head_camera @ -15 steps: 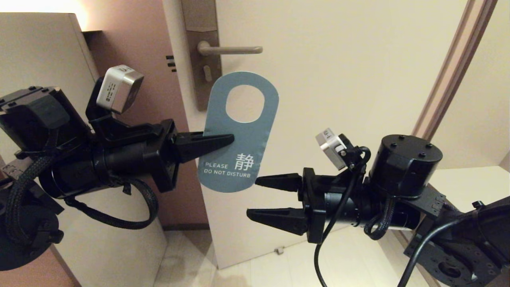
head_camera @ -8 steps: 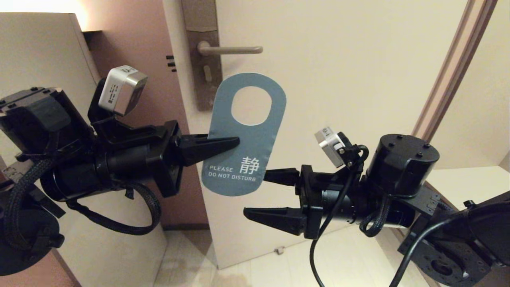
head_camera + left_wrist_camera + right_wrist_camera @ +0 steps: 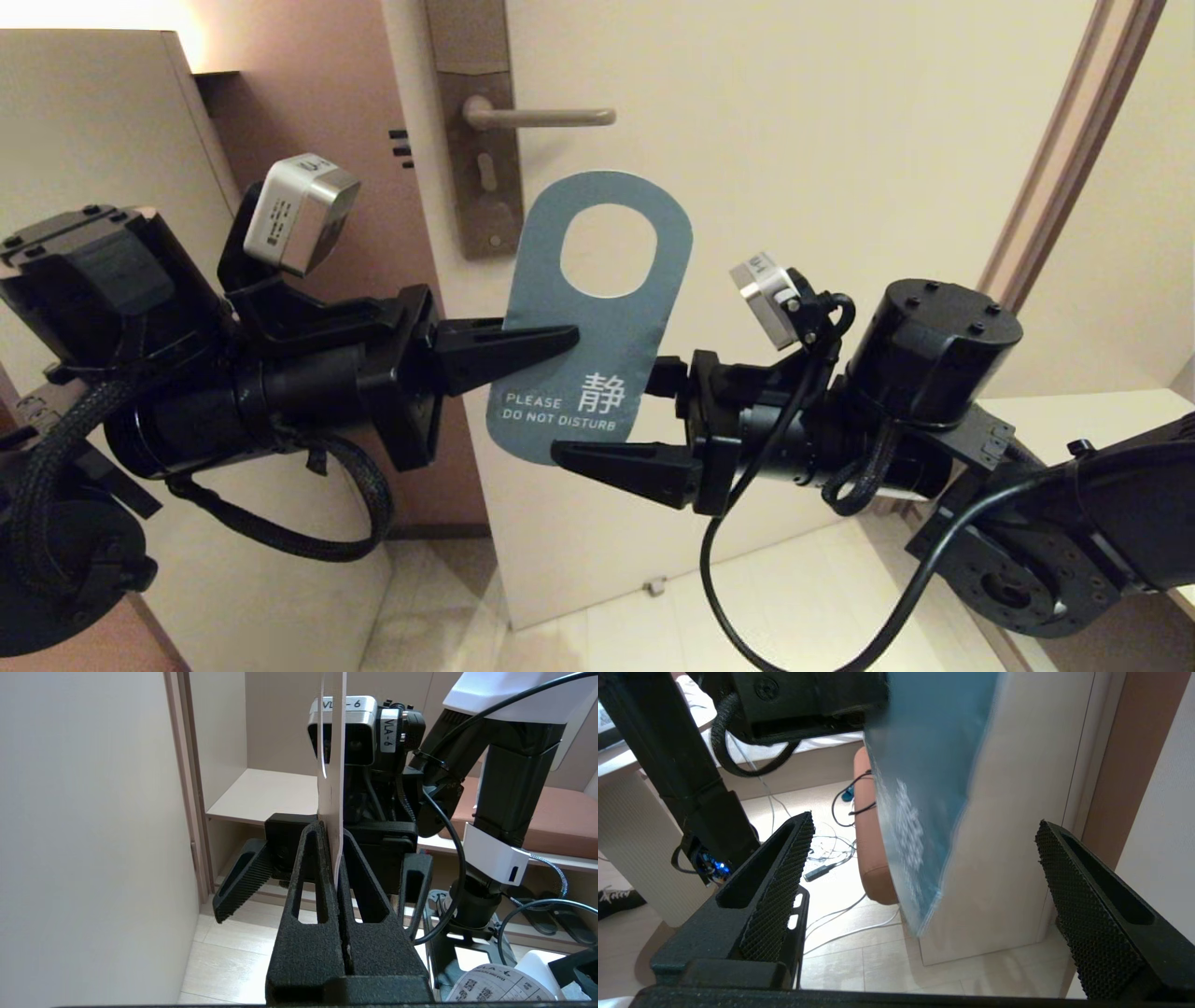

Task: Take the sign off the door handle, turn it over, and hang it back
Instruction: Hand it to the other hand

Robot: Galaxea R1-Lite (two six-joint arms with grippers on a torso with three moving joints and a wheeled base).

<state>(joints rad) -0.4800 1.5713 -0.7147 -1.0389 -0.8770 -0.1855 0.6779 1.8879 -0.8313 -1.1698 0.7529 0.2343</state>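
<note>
Moved since a second ago: our right gripper [image 3: 611, 415] has come in from below and beside the sign [image 3: 597, 308], and the sign itself has drifted a little toward it.
Done so far: we judge the first step finished, as the sign is off the door handle [image 3: 541, 117] and hangs in the air below it, well clear of the lever.
Left to do: the blue-grey "DO NOT DISTURB" face points our way, so the turn-over and the rehanging remain (we read this as a handover between arms).
Left gripper [image 3: 551, 341]: clamped shut on the sign's edge near its middle; the left wrist view shows the card [image 3: 334, 812] pinched edge-on between the closed fingers.
Right gripper: spread wide, not touching yet.
Sign versus right gripper: its lower end [image 3: 924, 812] sits between the two fingers, one in front and one behind.
</note>
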